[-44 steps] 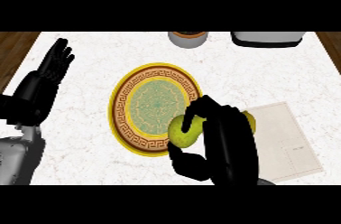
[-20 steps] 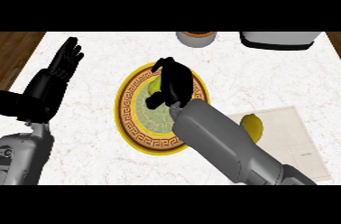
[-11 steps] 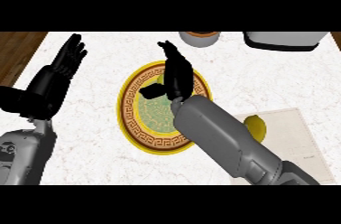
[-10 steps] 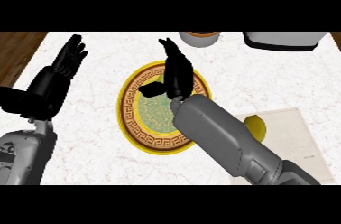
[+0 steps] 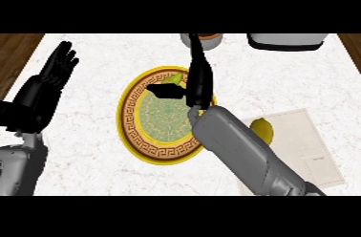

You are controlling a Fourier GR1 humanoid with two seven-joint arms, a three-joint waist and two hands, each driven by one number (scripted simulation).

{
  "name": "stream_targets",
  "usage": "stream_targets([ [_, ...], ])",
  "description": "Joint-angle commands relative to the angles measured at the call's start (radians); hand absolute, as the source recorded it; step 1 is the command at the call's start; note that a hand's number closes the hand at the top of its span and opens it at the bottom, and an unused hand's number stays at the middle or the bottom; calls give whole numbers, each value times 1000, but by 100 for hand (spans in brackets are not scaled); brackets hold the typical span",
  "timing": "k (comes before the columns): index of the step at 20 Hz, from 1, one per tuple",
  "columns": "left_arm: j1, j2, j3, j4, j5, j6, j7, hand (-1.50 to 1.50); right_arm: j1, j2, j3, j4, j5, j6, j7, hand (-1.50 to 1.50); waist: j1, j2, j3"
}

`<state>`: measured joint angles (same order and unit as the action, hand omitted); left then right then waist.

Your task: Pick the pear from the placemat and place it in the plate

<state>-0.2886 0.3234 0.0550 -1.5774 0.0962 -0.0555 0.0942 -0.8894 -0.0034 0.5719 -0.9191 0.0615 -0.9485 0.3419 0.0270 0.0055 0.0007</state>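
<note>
Black right hand, fingers straight, hangs over the gold-rimmed round plate. Yellow-green pear lies on the plate. Black left hand rests open-fingered.

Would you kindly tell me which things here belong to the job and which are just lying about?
Job: pear, placemat, plate, right hand.
Lying about: cup and grey container at the top edge; left hand resting open at the left.

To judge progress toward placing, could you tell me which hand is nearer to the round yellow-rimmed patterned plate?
The right hand: it hangs over the plate's far half. The left hand rests open off to the plate's left, over the marble counter.
</note>
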Motion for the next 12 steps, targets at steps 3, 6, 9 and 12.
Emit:
stream_targets([
  [3,32,-26,-7,-15,-36,28,-2,0,183,-88,-86,-212,-43,27,-107,-150,-39,-9,0],
  [6,62,14,28,-120,7,-1,73,0,286,-196,-100,-341,-50,102,-114,-150,-36,-12,0],
  [9,73,-17,16,-61,-34,6,5,0,421,-219,-101,-451,-39,120,-149,-150,-37,-9,-1],
  [12,92,-9,33,-71,-12,-24,2,0,527,-297,-135,-553,-77,211,-201,-150,-35,-8,-1],
])
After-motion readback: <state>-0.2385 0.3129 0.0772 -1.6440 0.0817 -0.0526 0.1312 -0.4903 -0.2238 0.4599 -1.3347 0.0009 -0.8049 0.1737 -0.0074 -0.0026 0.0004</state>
